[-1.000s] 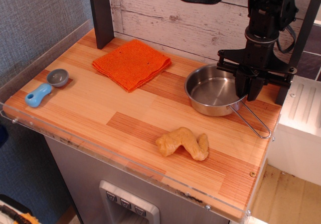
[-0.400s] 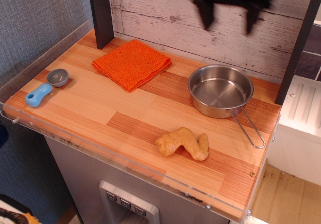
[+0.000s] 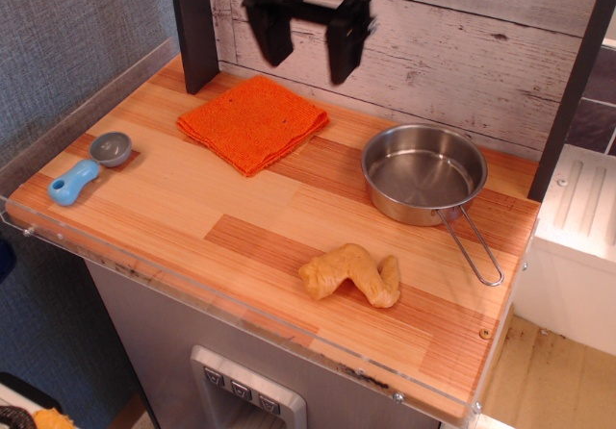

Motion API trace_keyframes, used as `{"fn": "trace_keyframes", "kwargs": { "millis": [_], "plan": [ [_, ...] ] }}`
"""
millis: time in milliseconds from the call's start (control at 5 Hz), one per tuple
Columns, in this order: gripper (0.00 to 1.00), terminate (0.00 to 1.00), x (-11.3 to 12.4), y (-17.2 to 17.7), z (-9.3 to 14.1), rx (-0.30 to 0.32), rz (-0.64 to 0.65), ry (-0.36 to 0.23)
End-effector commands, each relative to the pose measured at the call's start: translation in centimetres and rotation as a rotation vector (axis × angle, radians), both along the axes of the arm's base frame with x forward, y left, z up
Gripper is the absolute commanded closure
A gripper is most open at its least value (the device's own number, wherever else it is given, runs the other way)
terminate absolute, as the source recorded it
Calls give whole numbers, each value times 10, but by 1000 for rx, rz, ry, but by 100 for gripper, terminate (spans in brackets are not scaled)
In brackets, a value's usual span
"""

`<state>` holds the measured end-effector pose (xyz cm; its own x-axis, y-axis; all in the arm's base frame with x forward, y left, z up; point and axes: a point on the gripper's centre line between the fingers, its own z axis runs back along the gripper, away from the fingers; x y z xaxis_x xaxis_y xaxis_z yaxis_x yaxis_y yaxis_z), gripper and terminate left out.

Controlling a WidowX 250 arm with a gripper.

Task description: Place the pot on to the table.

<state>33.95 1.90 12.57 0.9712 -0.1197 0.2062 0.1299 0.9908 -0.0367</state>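
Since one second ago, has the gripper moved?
Yes. The gripper rose off the pot and swung left along the plank wall, now open above the orange cloth.

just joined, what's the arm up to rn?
Nothing is being handled right now. The pot sits upright on the table near the right end, wire handle pointing toward the front edge, with nothing touching it. The end effector is up high at the back, above the orange cloth, motion-blurred, fingers apart and empty. A tan lumpy object lies in front of the pot, and a blue-handled scoop lies at the left end.
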Motion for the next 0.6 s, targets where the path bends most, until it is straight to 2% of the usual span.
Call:
{"fn": "trace_keyframes", "kwargs": {
  "millis": [0,200,400],
  "plan": [
    [0,0,-16,23,-1,98,-20,-4],
    [0,0,-16,23,-1,98,-20,-4],
    [0,100,-16,23,-1,98,-20,-4]
  ]
}}
